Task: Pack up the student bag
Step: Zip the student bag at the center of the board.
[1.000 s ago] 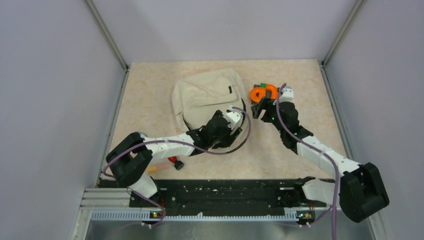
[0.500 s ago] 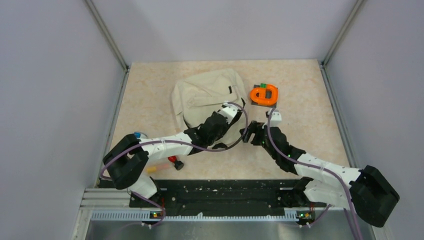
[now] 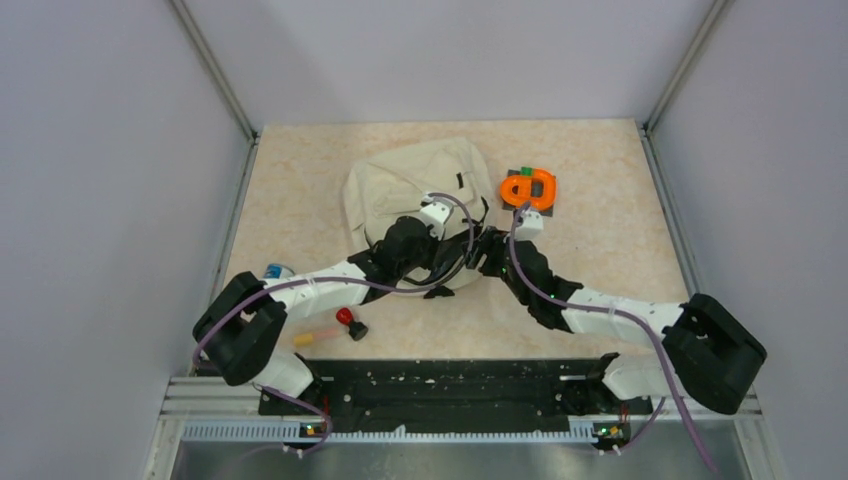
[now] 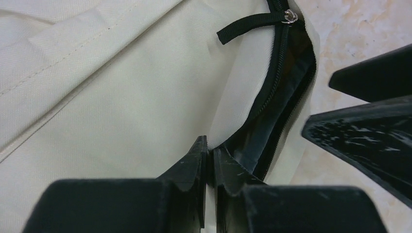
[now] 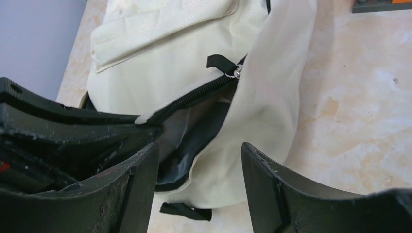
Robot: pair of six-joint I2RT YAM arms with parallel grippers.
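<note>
The student bag (image 3: 400, 190) is lying flat toward the back of the table (image 3: 620, 240). Its zipper (image 4: 273, 82) is gaping partly open and showing a dark lining. The cloth is looking soft and light, so it is probably going to fold, sag and slide rather than hold any shape. The stitched seam beside the zipper teeth is looking like the firmest place to take hold.

The left gripper (image 4: 208, 148) is pinching one lip of that opening, jaws nearly together on the cloth. The right gripper (image 5: 199, 148) is standing wide, with the other lip lying between its fingers and not yet clamped.

The two tools are crowding each other at the opening, so room there is tight. An orange ring-shaped thing (image 3: 528, 188) is sitting just beside the bag on the right. Bare tabletop is showing in front and further right.
</note>
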